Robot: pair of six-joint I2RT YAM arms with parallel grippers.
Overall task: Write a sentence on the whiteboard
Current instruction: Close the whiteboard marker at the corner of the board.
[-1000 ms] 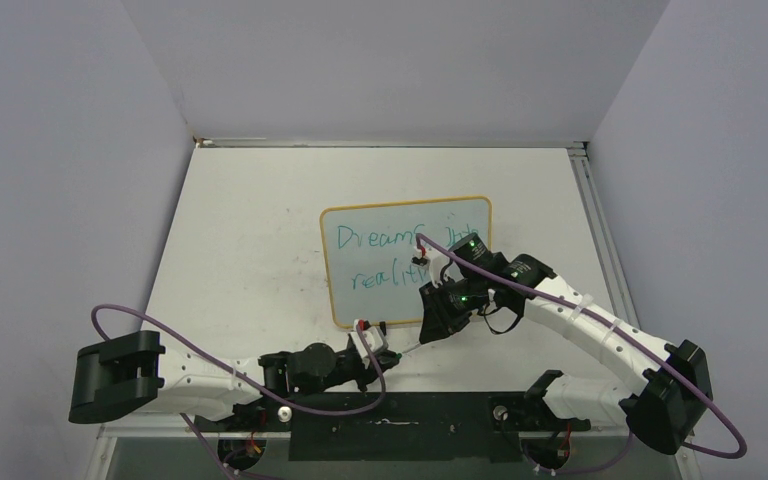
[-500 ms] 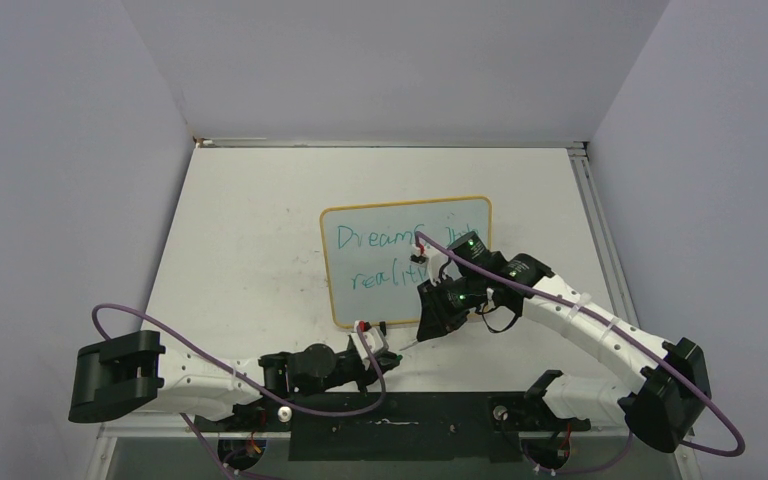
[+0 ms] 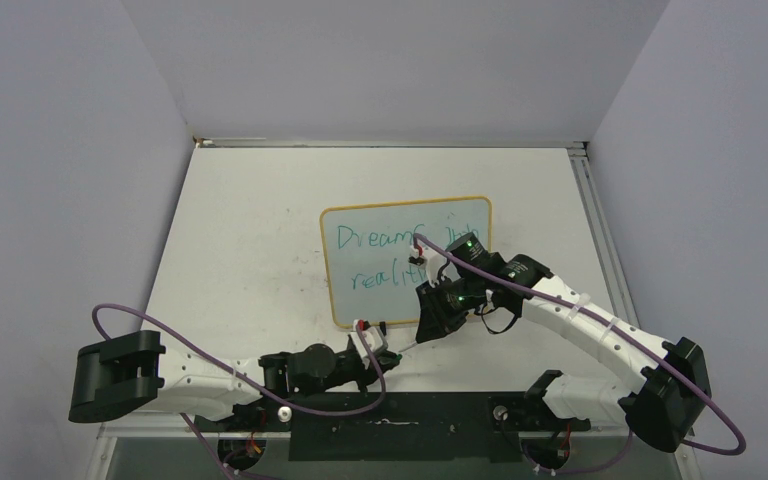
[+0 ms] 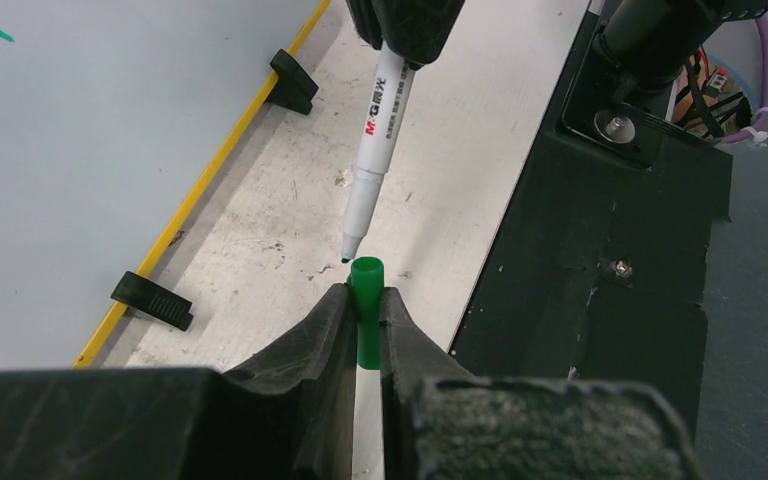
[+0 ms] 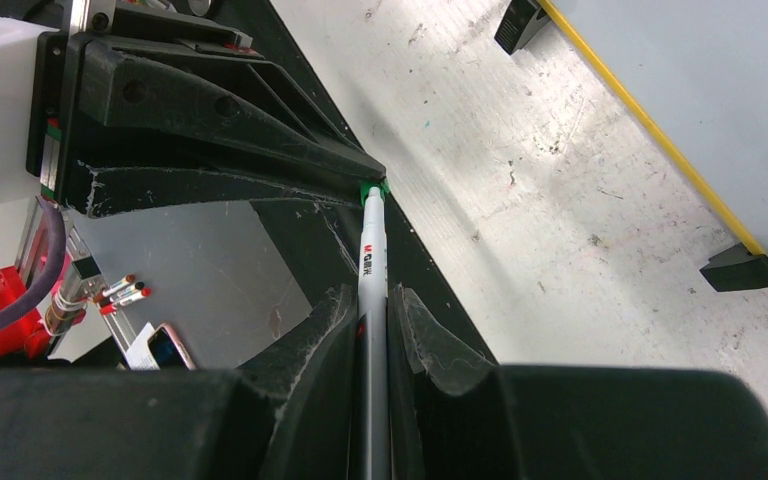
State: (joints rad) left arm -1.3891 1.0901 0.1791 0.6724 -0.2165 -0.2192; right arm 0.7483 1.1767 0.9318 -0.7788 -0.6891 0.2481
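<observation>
The whiteboard lies mid-table, with bare tabletop open toward 9 and 12 o'clock. Its 6 o'clock edge carries two black clip feet. One sentence runs across it in two green lines. The left gripper clamps one green cap. The right gripper, at its 1 o'clock, clamps one marker, whose tip is just beside the cap's mouth.

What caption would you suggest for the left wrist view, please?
Left gripper holds the green cap; right gripper poises the marker tip at its mouth, beside the whiteboard.
</observation>
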